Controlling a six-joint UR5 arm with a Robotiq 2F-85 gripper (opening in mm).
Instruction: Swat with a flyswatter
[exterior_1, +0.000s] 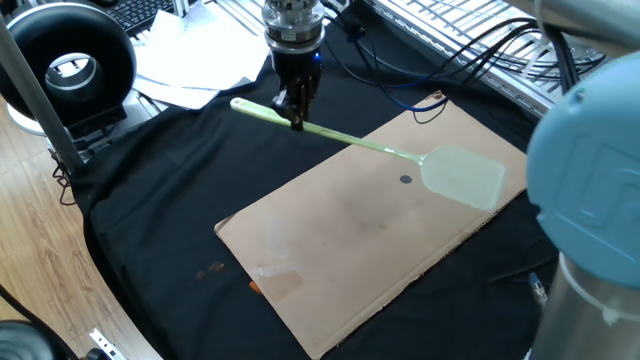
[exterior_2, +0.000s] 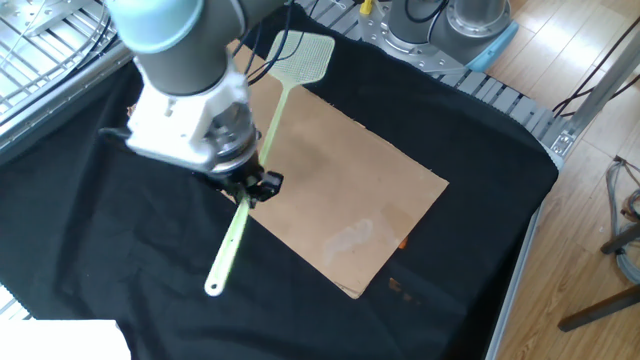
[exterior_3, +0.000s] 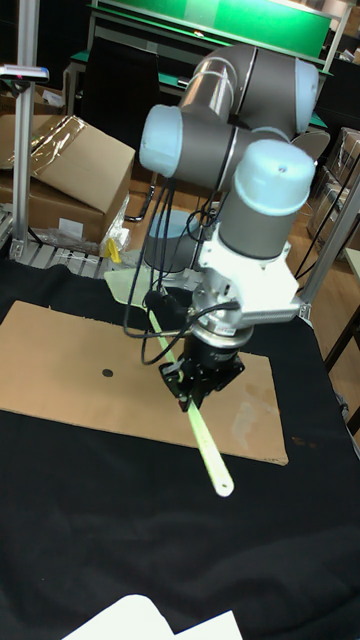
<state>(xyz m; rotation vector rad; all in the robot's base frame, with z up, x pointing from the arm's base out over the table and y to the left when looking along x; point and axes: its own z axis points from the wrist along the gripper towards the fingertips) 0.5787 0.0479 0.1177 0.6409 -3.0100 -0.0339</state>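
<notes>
Black cloth covers the desk (exterior_1: 150, 220), and a flat brown cardboard sheet (exterior_1: 340, 250) lies on top of it.

Near one long edge of the cardboard, the claw (exterior_1: 296, 110) is pinched tight on the thin handle of the flyswatter (exterior_1: 462, 176). It grips partway along, so a short bit of handle sticks out behind over the black cloth. I think this grip lets the long end swing like a real swat.

From the claw, the handle reaches across the cardboard to the mesh head. The head seems to float above the cardboard's far short edge, not touching it. A small dark dot (exterior_1: 404, 180) sits on the cardboard just beside the head. It may be the thing to hit.

Above the claw, the wrist points straight down. The big grey and blue arm (exterior_3: 240, 190) bends up and over it.
</notes>
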